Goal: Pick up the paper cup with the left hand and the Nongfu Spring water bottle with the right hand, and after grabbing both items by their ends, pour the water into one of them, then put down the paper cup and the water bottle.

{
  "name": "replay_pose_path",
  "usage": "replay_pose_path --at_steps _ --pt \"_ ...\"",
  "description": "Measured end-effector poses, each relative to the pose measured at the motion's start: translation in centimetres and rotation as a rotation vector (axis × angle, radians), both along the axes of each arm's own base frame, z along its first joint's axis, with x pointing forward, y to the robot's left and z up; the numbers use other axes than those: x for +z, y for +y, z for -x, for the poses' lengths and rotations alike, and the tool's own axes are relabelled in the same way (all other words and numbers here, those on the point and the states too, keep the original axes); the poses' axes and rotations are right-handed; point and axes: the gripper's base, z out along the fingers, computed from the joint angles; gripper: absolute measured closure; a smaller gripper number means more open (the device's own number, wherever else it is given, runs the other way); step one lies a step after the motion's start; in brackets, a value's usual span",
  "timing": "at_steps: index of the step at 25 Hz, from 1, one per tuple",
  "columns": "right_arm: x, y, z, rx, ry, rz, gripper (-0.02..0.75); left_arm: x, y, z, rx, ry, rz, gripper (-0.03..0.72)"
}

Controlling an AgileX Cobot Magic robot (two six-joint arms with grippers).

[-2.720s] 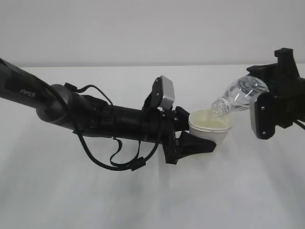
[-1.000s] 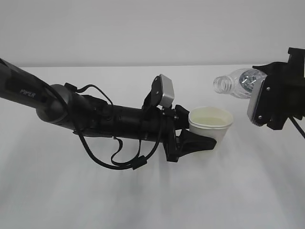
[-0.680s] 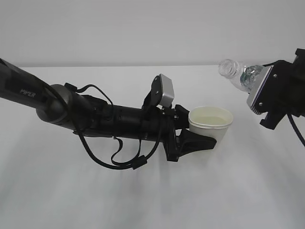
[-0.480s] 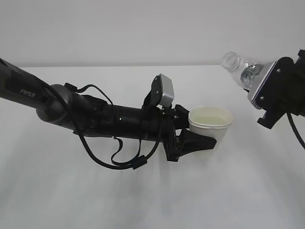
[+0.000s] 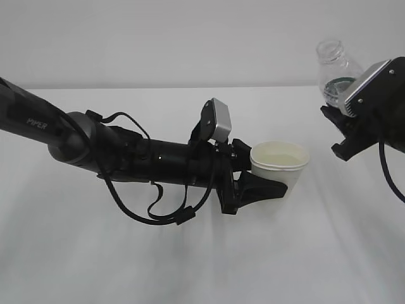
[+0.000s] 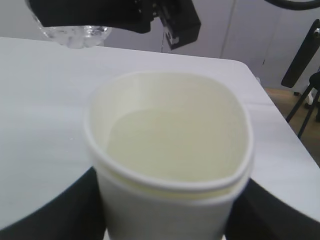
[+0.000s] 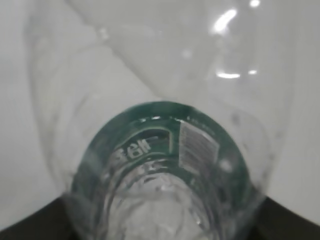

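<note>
My left gripper [image 5: 273, 180] on the black PIPER arm is shut on the cream paper cup [image 5: 280, 170] and holds it upright above the table. Pale water [image 6: 172, 145] fills the cup's lower part. In the left wrist view the cup [image 6: 170, 200] sits between the black fingers [image 6: 55, 212]. My right gripper [image 5: 347, 120] is shut on the lower body of the Nongfu Spring water bottle [image 5: 332, 63], which stands nearly upright with its open neck up, to the right of and above the cup. Its green label [image 7: 150, 127] shows in the right wrist view, where the bottle hides most of the gripper [image 7: 160, 231].
The white table [image 5: 190, 266] spreads under both arms with a grey wall behind. In the left wrist view the table's far corner [image 6: 250, 70] ends near a black stand [image 6: 300, 55] on the floor. Loose black cables [image 5: 158, 212] hang below the left arm.
The right gripper has swung the bottle from mouth-down over the cup to nearly upright and drawn it right and up, away from the cup. The left arm and cup have stayed still.
</note>
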Motion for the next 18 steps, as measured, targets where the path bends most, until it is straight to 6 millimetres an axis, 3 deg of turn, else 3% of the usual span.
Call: replay_pose_path --at_steps 10,18 --pt "0.5 0.2 -0.2 -0.027 -0.024 -0.186 0.330 0.0 0.0 -0.1 0.015 0.003 -0.002 0.241" --pt "-0.7 0.3 -0.7 -0.049 -0.007 -0.333 0.330 -0.1 0.0 -0.2 0.028 0.004 -0.008 0.241"
